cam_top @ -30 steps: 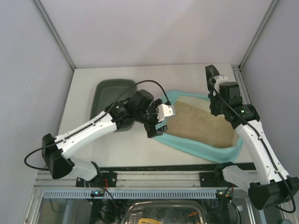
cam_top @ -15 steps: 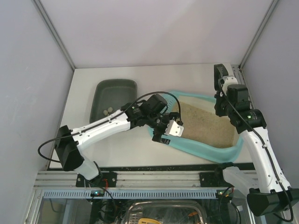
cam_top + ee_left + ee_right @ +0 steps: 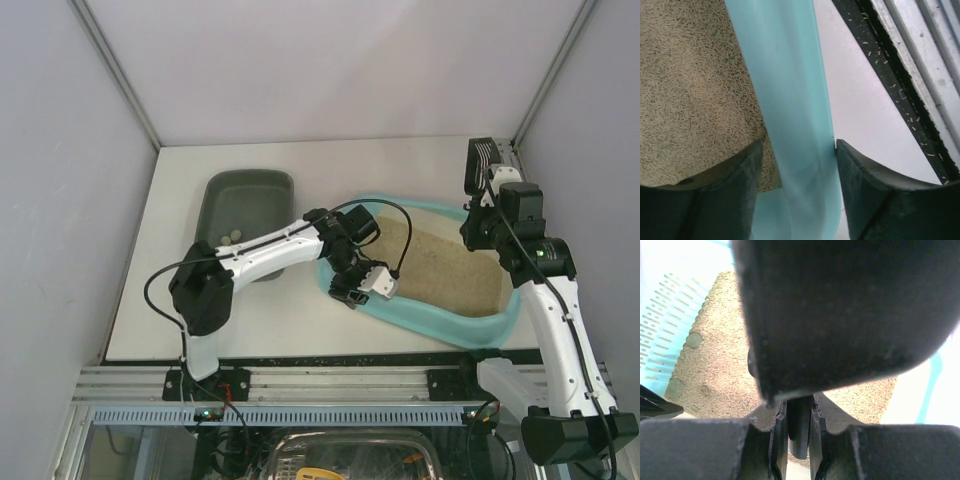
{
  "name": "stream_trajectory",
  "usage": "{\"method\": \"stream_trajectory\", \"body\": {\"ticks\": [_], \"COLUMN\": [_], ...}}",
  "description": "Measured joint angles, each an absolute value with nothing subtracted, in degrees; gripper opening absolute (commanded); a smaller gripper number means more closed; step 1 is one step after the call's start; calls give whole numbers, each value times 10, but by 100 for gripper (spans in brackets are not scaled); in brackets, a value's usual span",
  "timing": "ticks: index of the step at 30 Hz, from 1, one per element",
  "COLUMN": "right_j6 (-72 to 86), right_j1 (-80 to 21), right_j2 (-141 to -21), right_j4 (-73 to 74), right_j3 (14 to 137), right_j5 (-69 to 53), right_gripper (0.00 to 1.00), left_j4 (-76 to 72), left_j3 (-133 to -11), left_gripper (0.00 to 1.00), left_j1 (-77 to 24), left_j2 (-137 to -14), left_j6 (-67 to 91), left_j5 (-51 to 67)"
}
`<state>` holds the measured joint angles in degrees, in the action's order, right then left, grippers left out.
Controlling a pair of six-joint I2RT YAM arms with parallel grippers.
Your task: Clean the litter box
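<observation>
- On the right half of the white table [image 3: 400,165], litter box [image 3: 440,322] lies flat. Long axis runs left to right on a slant, left end farther back, right end nearer the arm bases.
- Slotted grille end shows only in the right wrist view [image 3: 660,335]. In the top view the left arm covers that end, so the pointing direction is unclear there.
- Box is smooth turquoise plastic with rounded corners and a broad, curved rim [image 3: 790,100].
- Litter [image 3: 690,90] is tan and made of short rice-like grains. A few flat, darker patches [image 3: 692,340] sit near the grille.
- Left arm reaches across from the left with the elbow bent. Left gripper [image 3: 352,292] is down on the box's near-left rim.
- Its dark fingers [image 3: 875,200] straddle the rim wall: one inside over the litter, one outside over the table. Outer finger touches the rim edge; a sliver of litter shows between the inner finger and the wall. Cannot tell if it's clamped.
- Right arm stands tall at the right side, wrist raised. Right gripper [image 3: 487,185] is above the box.
- Its fingers are pressed onto the thin stem of a dark tool [image 3: 840,305]. The tool is blurred and fills most of the right wrist view.
- Plain dark grey-green tray [image 3: 215,195] sits just left of the box, with a few small pale lumps [image 3: 230,237] inside.
</observation>
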<state>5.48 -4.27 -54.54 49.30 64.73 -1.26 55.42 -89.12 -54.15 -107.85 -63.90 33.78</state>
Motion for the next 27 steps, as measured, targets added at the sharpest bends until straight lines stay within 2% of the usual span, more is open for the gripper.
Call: {"method": "stream_trajectory", "body": {"ticks": [3,18,27], "right_j6": [65,47,23], "right_j1": [-41,-82,-117], "right_j2": [-545,-559,-637], "right_j4": [489,519,525], "right_j3": [647,588,588], "right_j5": [-27,-166,-223], "right_gripper": [0,0,0], "left_j4": [585,663,675], "left_j3": [-906,-1021,-1075], "left_gripper": [47,43,39], "left_j1": [-532,-422,-388], "left_j2": [-1082,-1147,-1182], "left_j6": [-647,-762,-807], "left_j5": [340,286,282]}}
